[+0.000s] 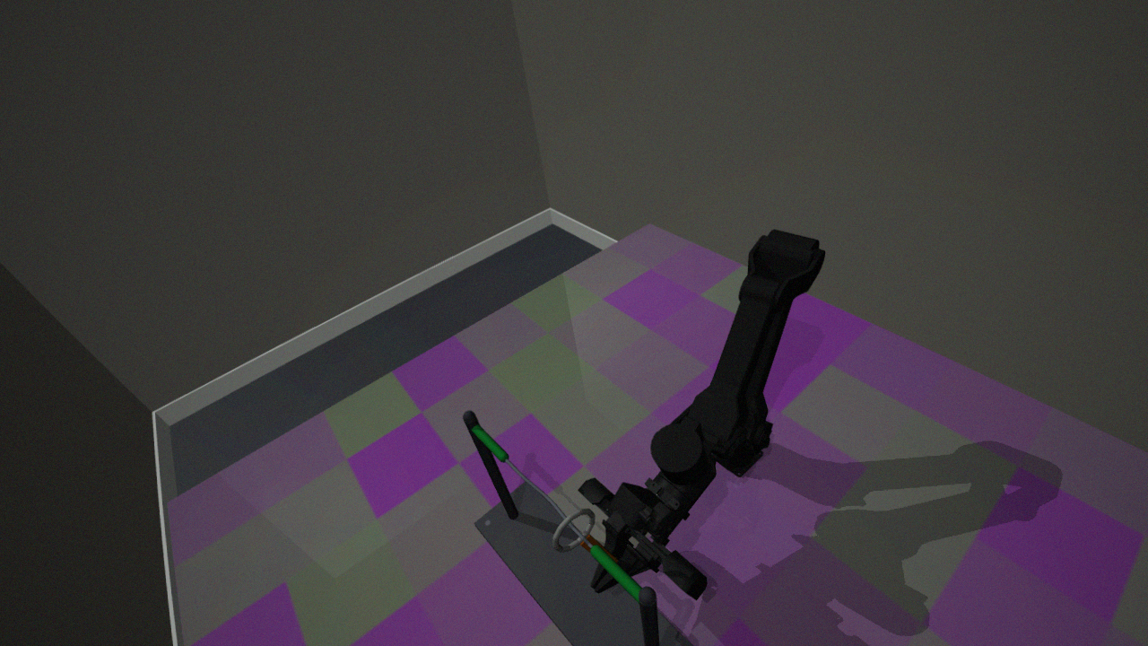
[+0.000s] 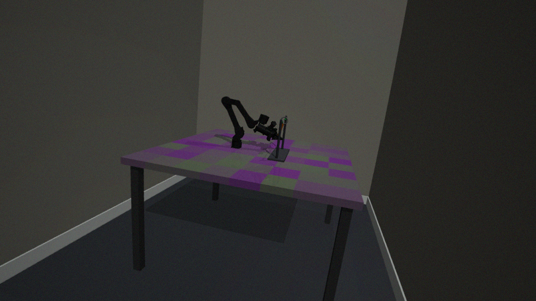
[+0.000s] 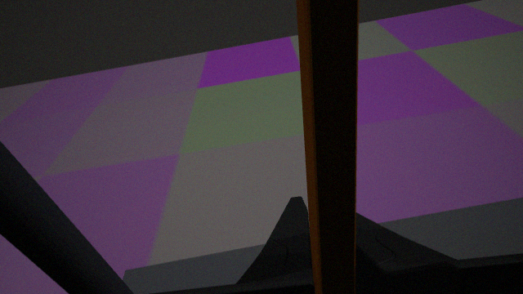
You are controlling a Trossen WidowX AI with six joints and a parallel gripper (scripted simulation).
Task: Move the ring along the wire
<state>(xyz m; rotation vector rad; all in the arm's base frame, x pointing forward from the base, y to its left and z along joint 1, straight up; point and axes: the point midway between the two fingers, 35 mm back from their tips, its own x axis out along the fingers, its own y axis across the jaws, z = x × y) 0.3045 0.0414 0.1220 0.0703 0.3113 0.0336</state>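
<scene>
A grey ring (image 1: 572, 530) encircles the thin grey wire (image 1: 535, 486), just short of the near green part (image 1: 616, 571), which leads to the near post (image 1: 647, 612). The ring's orange handle (image 1: 591, 543) (image 3: 307, 122) runs back into my gripper (image 1: 604, 554) (image 2: 274, 128) (image 3: 306, 207), which is shut on it. In the wrist view the handle is a tall dark bar with an orange edge between my fingers. The far green part (image 1: 489, 443) sits by the far post (image 1: 501, 482). I cannot tell if the ring touches the wire.
The posts stand on a dark grey base plate (image 1: 521, 554) (image 3: 449, 237) on the checkered table (image 1: 882, 385) (image 2: 219, 162). My arm's base (image 1: 746, 449) stands behind the wire. The table's left edge (image 1: 240, 562) is well away from the far post.
</scene>
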